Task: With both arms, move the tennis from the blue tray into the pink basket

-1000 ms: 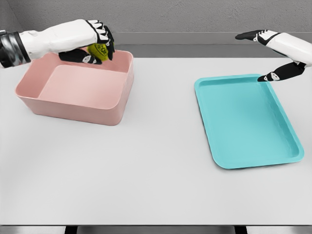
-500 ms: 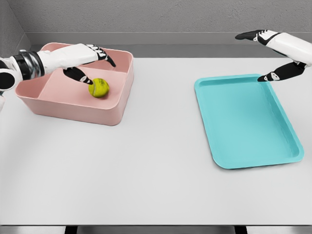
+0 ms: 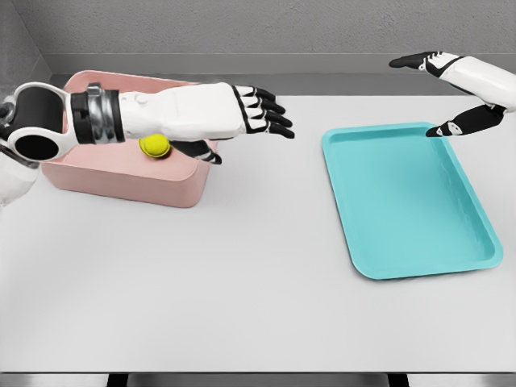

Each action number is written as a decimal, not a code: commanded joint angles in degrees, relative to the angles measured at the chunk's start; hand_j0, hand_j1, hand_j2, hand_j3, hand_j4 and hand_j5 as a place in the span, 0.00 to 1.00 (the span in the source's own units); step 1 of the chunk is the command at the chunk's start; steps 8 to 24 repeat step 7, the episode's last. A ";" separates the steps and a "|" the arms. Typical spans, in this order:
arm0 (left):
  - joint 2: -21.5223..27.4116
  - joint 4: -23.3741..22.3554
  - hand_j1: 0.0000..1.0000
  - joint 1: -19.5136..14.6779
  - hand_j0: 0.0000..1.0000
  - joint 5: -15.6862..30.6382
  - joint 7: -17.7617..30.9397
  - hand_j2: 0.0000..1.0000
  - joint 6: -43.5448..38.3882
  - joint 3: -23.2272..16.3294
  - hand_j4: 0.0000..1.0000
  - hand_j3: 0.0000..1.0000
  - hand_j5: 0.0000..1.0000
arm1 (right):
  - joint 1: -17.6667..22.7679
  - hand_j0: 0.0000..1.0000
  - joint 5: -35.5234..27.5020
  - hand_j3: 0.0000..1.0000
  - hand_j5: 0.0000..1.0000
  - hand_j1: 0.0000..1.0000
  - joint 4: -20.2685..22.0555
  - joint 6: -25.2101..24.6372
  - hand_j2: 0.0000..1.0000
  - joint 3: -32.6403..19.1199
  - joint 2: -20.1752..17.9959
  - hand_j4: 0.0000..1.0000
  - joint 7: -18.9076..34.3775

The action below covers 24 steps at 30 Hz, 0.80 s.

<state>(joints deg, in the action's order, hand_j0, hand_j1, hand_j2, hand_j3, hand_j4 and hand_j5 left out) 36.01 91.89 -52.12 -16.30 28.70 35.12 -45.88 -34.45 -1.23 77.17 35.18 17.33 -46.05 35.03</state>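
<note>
— Where's the tennis ball (image 3: 155, 145) sitting?

— Down inside the pink basket (image 3: 121, 182), toward the basket's near right part. Only part of the ball shows, a yellow-green patch just under the forearm that crosses over the basket.

— Is anything gripping it?

— No. The left hand (image 3: 256, 113) is past the basket's right rim, hovering above the white surface (image 3: 242, 274). Its black fingers (image 3: 278, 121) are stretched out flat and slightly fanned, pointing away from the basket toward the blue tray (image 3: 476, 242). The thumb hangs lower, near the basket's right corner. The hand is empty.

— And the arm behind it?

— White, with a dark banded wrist cuff, reaching in from the basket's left side and lying across the top of the basket, so much of the basket's inside is hidden from here.

— What about the other one?

— The right hand (image 3: 451, 89) is well away from the basket, held up over the far right corner of the tray. Its fingers are spread apart, one dark tip stretched up high toward the basket's side, the thumb tip dipping close to the tray's far rim. It holds nothing.

— And the tray itself?

— Flat on the surface, well to the right of the basket, turned slightly askew.
</note>
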 commanded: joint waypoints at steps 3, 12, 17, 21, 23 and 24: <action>-0.06 0.84 1.00 0.09 1.00 0.31 -0.05 1.00 -0.12 -3.87 1.00 1.00 1.00 | -0.18 1.00 -0.44 1.00 1.00 1.00 0.00 -0.18 1.00 -0.02 -0.09 1.00 -0.03; 0.03 0.48 1.00 0.09 1.00 0.22 -0.05 1.00 -0.12 -3.96 1.00 1.00 1.00 | -0.18 1.00 -0.44 1.00 1.00 1.00 0.00 -0.18 1.00 -0.02 -0.09 1.00 -0.03; 0.03 0.48 1.00 0.09 1.00 0.22 -0.05 1.00 -0.12 -3.96 1.00 1.00 1.00 | -0.18 1.00 -0.44 1.00 1.00 1.00 0.00 -0.18 1.00 -0.02 -0.09 1.00 -0.03; 0.03 0.48 1.00 0.09 1.00 0.22 -0.05 1.00 -0.12 -3.96 1.00 1.00 1.00 | -0.18 1.00 -0.44 1.00 1.00 1.00 0.00 -0.18 1.00 -0.02 -0.09 1.00 -0.03; 0.03 0.48 1.00 0.09 1.00 0.22 -0.05 1.00 -0.12 -3.96 1.00 1.00 1.00 | -0.18 1.00 -0.44 1.00 1.00 1.00 0.00 -0.18 1.00 -0.02 -0.09 1.00 -0.03; 0.03 0.48 1.00 0.09 1.00 0.22 -0.05 1.00 -0.12 -3.96 1.00 1.00 1.00 | -0.18 1.00 -0.44 1.00 1.00 1.00 0.00 -0.18 1.00 -0.02 -0.09 1.00 -0.03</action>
